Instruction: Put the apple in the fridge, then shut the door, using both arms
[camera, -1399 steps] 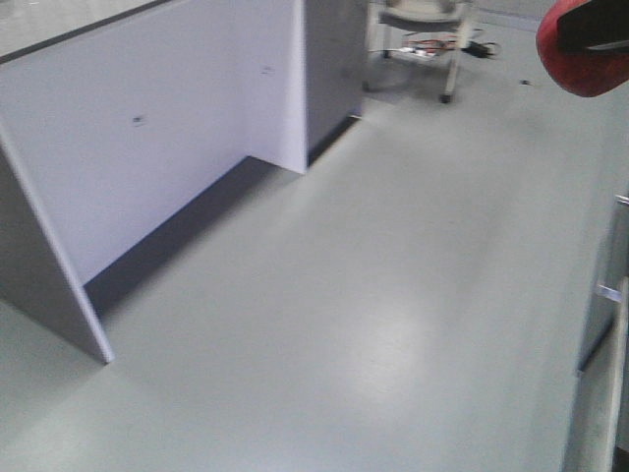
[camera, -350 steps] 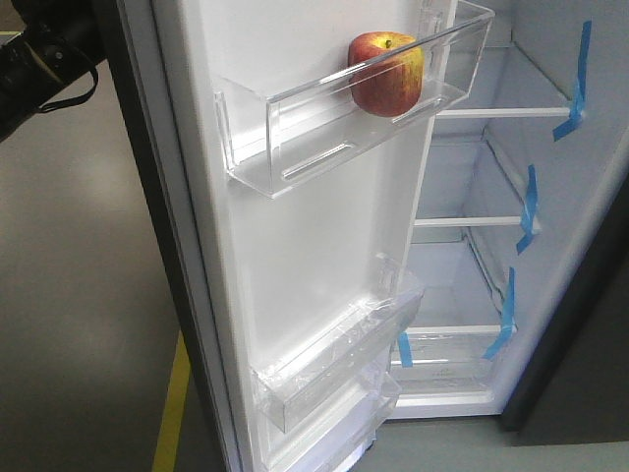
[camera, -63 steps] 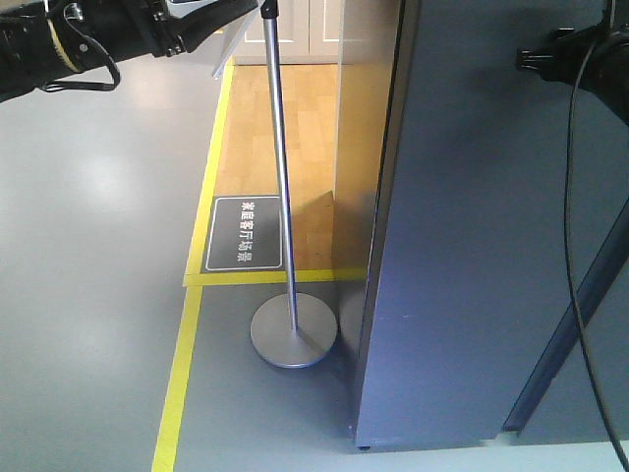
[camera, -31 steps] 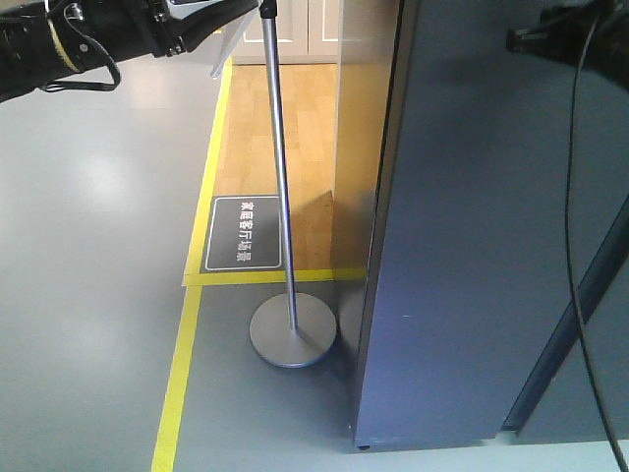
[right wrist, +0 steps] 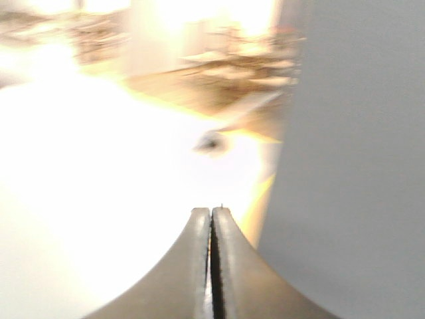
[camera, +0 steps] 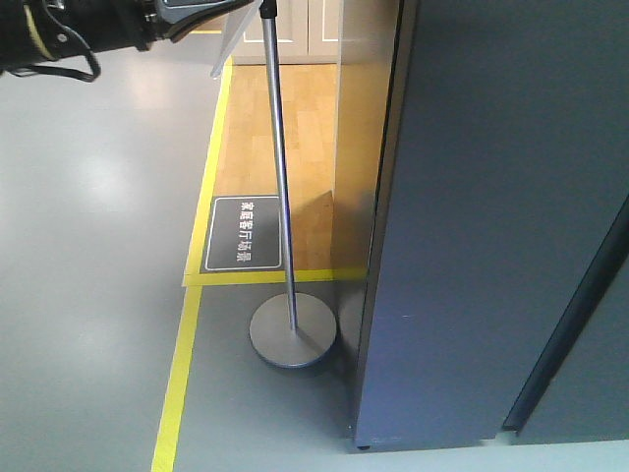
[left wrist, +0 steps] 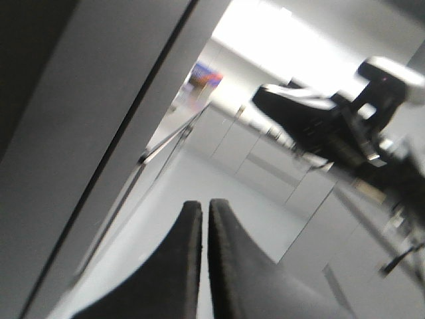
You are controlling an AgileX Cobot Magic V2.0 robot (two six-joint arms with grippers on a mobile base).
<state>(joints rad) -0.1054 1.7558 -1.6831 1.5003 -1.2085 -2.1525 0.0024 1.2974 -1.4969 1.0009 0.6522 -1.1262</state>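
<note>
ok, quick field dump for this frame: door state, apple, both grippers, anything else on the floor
door: shut; dark grey outer face fills the right of the front view
apple: not visible in any view
left gripper: fingers together, nothing between them
right gripper: fingers together, nothing between them
left arm: black, yellow band, top-left of front view, apart from the door
floor items: silver sign pole on round base, black floor sign, yellow tape line
</note>
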